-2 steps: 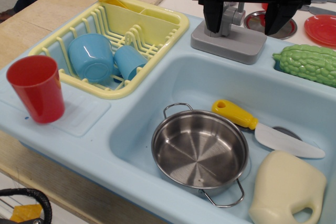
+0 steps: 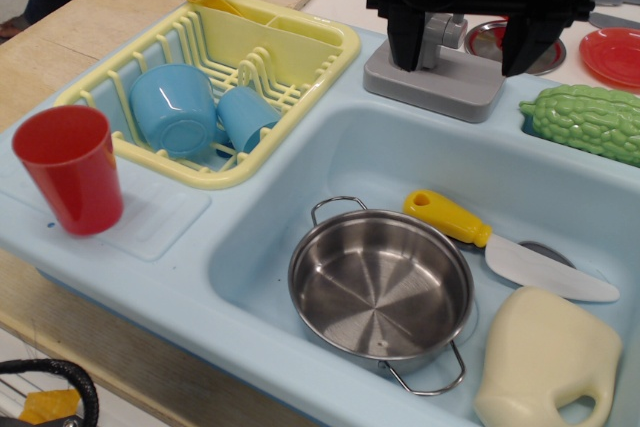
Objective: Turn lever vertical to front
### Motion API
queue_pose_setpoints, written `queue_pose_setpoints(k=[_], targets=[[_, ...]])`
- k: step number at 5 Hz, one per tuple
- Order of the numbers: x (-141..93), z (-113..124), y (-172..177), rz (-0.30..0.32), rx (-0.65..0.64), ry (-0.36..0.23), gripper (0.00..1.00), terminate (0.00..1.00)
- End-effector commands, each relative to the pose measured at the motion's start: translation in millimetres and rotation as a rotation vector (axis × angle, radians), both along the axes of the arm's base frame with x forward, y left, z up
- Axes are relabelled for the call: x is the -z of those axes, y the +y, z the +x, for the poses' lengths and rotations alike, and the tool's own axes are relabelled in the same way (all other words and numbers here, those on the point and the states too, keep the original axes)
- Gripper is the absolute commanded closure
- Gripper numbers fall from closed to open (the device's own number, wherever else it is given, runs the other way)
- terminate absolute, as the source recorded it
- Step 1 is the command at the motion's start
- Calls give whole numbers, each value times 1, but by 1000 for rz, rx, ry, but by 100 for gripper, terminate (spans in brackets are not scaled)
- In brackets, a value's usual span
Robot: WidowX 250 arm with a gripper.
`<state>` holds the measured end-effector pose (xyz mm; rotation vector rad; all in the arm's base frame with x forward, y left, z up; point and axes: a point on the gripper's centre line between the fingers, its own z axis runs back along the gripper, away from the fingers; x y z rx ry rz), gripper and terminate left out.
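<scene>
The grey lever (image 2: pixel 441 35) stands upright on its post above the flat grey base (image 2: pixel 437 84) at the sink's back rim. My black gripper (image 2: pixel 466 55) hangs over it, open, with one finger (image 2: pixel 404 39) left of the lever and the other finger (image 2: pixel 527 44) well to its right. The left finger is close against the lever; I cannot tell whether it touches. The lever's top is hidden behind the gripper body.
A light blue sink (image 2: pixel 370 152) holds a steel pan (image 2: pixel 380 287), a yellow-handled toy knife (image 2: pixel 505 245) and a cream jug (image 2: pixel 545 362). A yellow dish rack (image 2: pixel 215 82) with blue cups and a red cup (image 2: pixel 70 169) stand left. A green gourd (image 2: pixel 590 119) and a red plate (image 2: pixel 612 54) sit at the right.
The gripper has lowered slightly and shifted a little; the lever shows a bit less between the fingers. Nothing else moved.
</scene>
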<state>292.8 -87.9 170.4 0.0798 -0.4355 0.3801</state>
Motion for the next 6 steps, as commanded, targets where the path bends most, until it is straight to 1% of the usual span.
queue_pose_setpoints(k=[1,2,3,5,6], targets=[[-10,15,2,16,42,-81,0,0],[-13,28,5,36,81,-93,0,0],[-14,38,6,36,124,-89,0,0],[-14,51,8,37,170,-93,0,0],[-11,57,9,23,180,-88,0,0]])
